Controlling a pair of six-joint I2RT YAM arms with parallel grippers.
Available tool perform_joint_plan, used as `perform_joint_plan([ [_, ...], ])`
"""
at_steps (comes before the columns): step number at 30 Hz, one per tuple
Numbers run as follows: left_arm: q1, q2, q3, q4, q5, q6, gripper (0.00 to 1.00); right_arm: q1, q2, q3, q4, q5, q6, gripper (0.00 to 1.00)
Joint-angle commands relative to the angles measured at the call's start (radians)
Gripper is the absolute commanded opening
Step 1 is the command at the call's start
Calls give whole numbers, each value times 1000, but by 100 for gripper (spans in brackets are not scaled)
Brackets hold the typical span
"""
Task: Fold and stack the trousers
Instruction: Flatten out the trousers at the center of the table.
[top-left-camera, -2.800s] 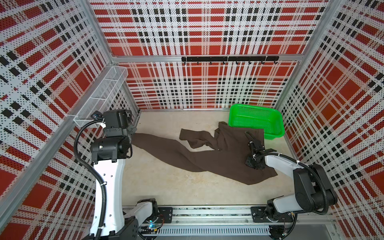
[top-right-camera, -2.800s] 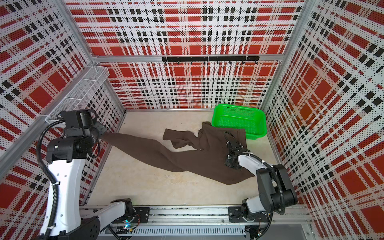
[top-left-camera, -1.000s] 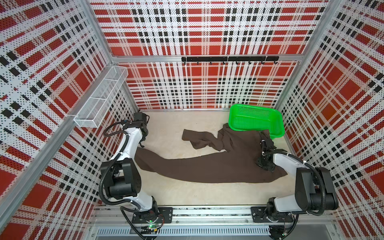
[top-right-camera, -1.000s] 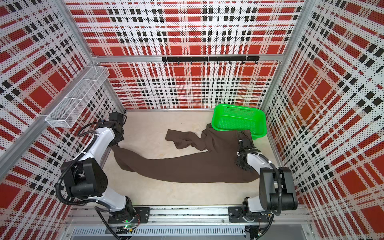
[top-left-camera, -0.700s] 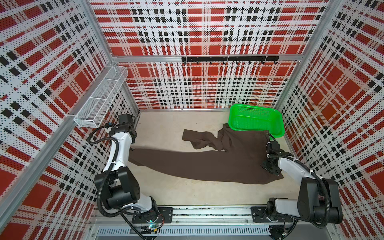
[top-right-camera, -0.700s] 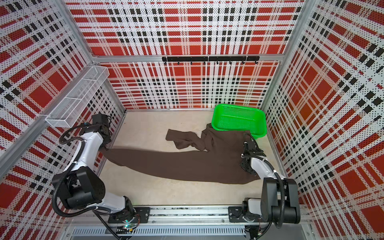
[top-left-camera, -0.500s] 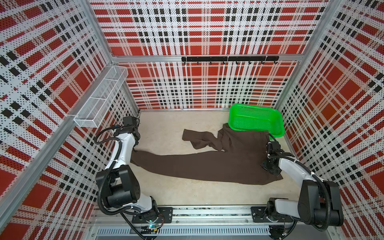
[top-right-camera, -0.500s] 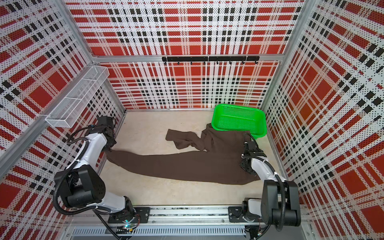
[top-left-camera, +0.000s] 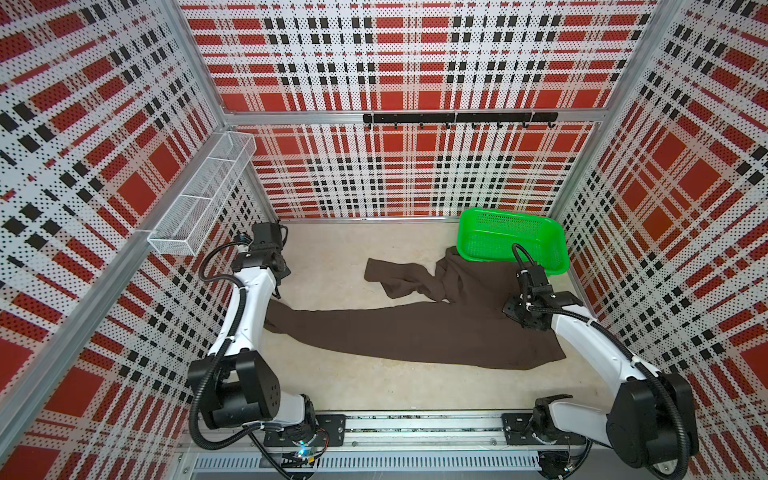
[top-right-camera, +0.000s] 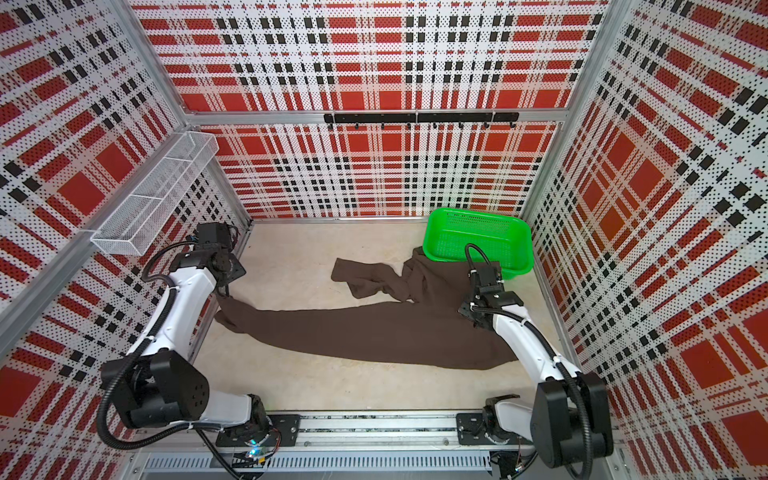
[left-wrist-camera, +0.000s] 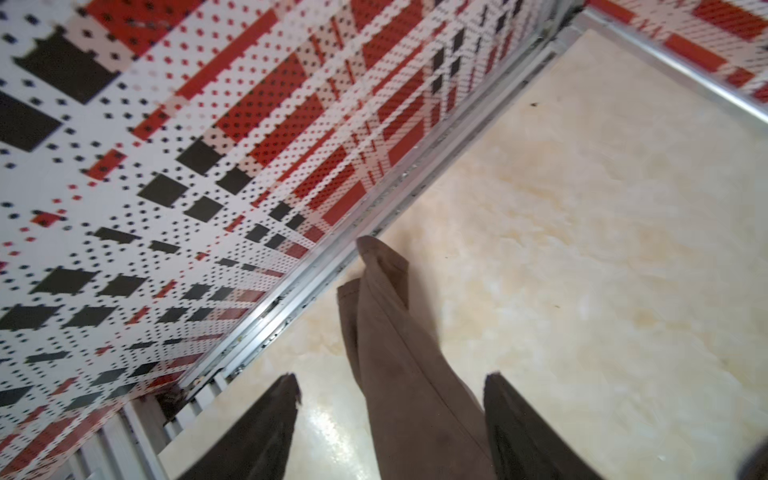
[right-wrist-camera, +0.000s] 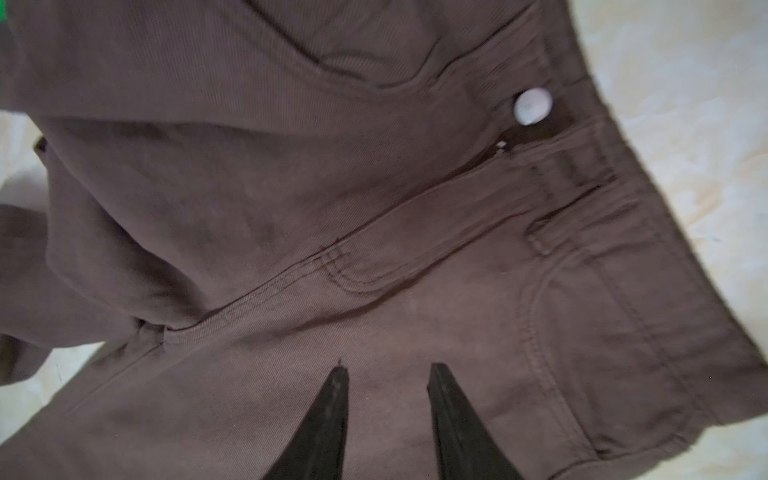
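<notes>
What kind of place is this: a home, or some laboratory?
Most likely a robot test cell, not a home: perforated plaid panels wall in the table, and two robot arms sit on a metal rail at its edge.

both top views look steeply down from high at the front, sharing the whole beige surface (top-left-camera: 365, 386). each wrist camera looks close along its black fingers (left-wrist-camera: 257, 436) onto dark brown cloth trousers (right-wrist-camera: 374, 208).
</notes>
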Motion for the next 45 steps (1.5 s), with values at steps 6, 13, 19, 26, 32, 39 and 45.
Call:
perform_joint_plan([
  [6, -171, -43, -49, 133, 216, -70, 83, 21, 105, -100, 80, -68, 58, 37],
  [13, -352, 134, -25, 294, 309, -138, 87, -19, 78, -187, 20, 19, 104, 37],
  [19, -457, 376, 101, 350, 354, -146, 93, -150, -86, -253, -63, 47, 101, 40],
  [26, -502, 618, 232, 389, 414, -146, 92, -158, -175, -228, -124, 22, 112, 40],
  [32, -503, 765, 344, 385, 440, -133, 91, -157, -212, -183, -145, -6, 106, 40],
  [39, -516, 892, 461, 283, 427, -78, 79, -158, -226, -147, -161, -4, 105, 40],
  [45, -479, 860, 384, 264, 380, -92, 28, -158, -234, -130, -156, -4, 107, 40],
])
